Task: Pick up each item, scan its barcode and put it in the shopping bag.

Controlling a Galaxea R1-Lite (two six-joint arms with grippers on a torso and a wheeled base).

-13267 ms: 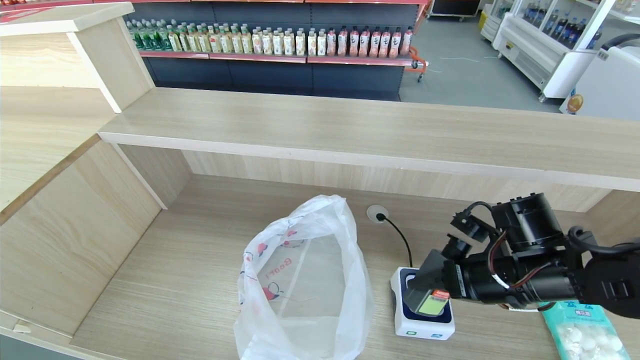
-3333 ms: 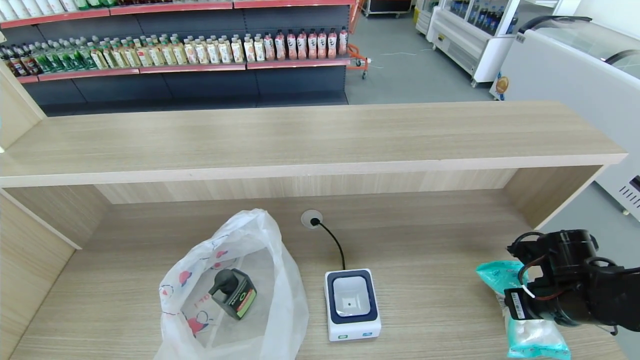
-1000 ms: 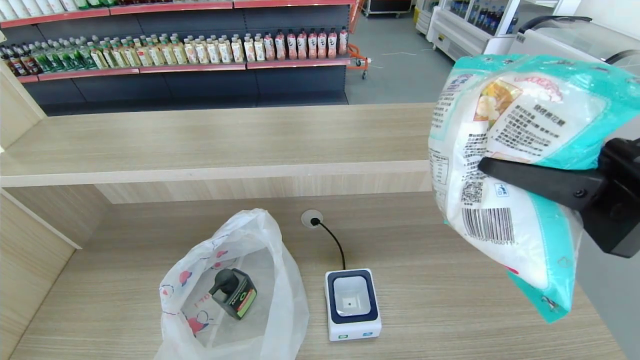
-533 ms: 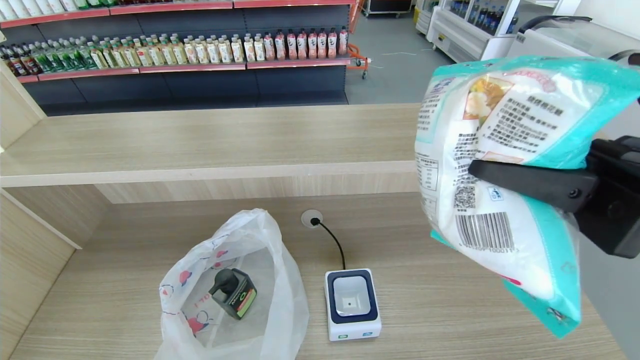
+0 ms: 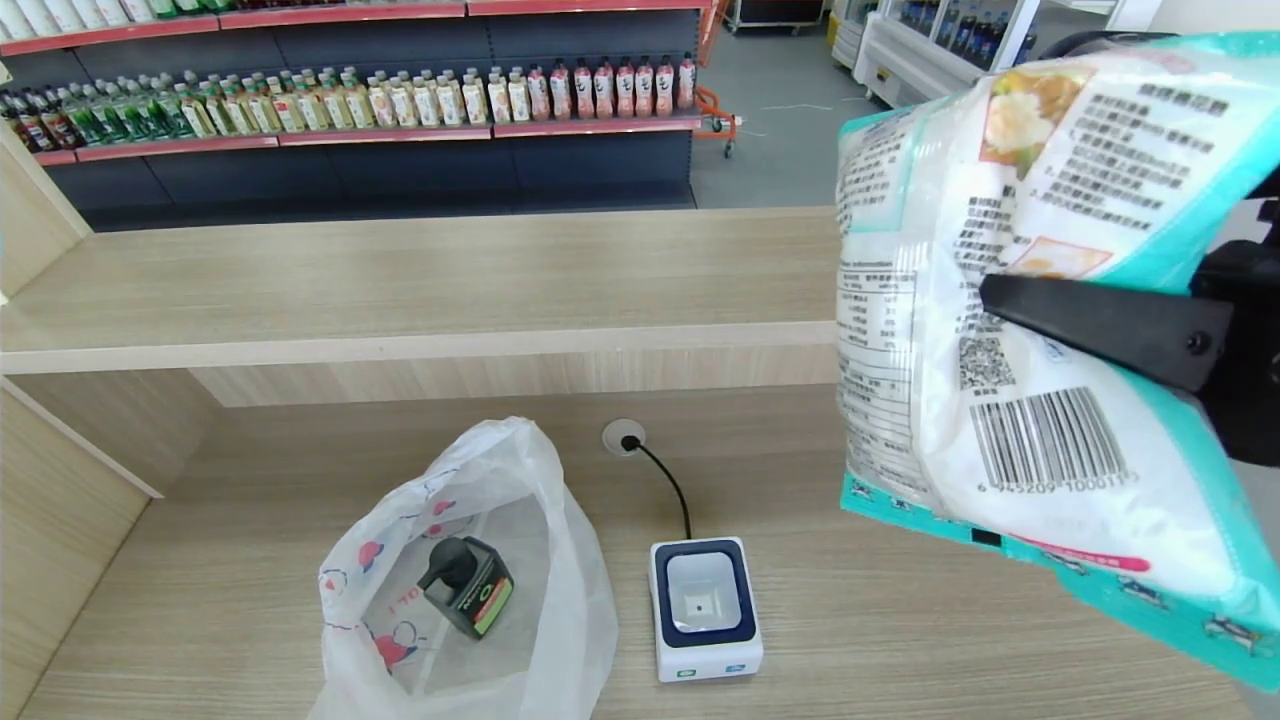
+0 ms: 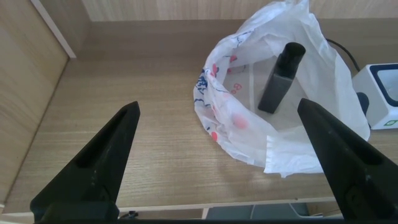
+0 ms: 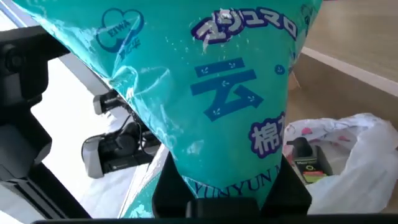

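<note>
Table (image 5: 250, 560): walled by a raised ledge behind and a side panel at left; bare surface is left right of the scanner (image 5: 705, 610). The teal packet (image 5: 1050, 470) is held aloft at right, clamped in the right claw (image 7: 231, 180), barcode turned toward the head camera. The shopping bag (image 5: 560, 560) is set open just left of the scanner; a black bottle (image 5: 468, 588) is contained in it. The left claw (image 6: 217, 106) is spread wide, with nothing gripped.

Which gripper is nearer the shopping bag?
Left. The left gripper hangs open close by the shopping bag; the right gripper holds the teal packet raised, far to the bag's right.
</note>
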